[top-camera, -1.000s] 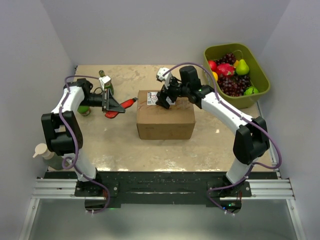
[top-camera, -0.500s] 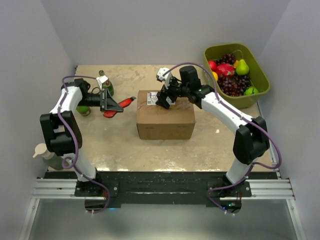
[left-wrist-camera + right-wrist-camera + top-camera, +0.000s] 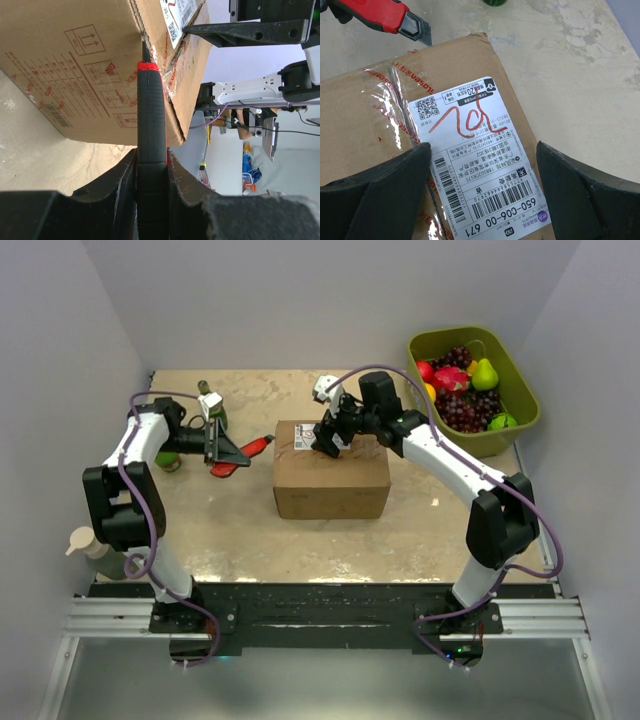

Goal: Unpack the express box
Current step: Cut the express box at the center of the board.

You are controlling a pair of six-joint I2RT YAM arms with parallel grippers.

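Observation:
The express box (image 3: 330, 480), a brown carton with a white label (image 3: 305, 437), stands mid-table. My right gripper (image 3: 326, 444) is open and sits low over the label end of the top. In the right wrist view its fingers (image 3: 375, 195) stand on either side of the label (image 3: 480, 165). My left gripper (image 3: 224, 451) is shut on a red and black utility knife (image 3: 252, 448). In the left wrist view the knife (image 3: 151, 115) points at the box's (image 3: 75, 75) upper left edge by the taped seam. Its blade (image 3: 422, 32) also shows in the right wrist view. I cannot tell whether it touches.
An olive-green tub (image 3: 523, 416) of fruit stands at the back right. A green bottle (image 3: 213, 406) stands behind the left gripper, with a green object (image 3: 167, 459) beside the left arm. A pump bottle (image 3: 92, 549) stands at the front left. Grey walls close in three sides.
The left gripper with the knife shifted slightly left and back again. The right gripper and the box have not moved.

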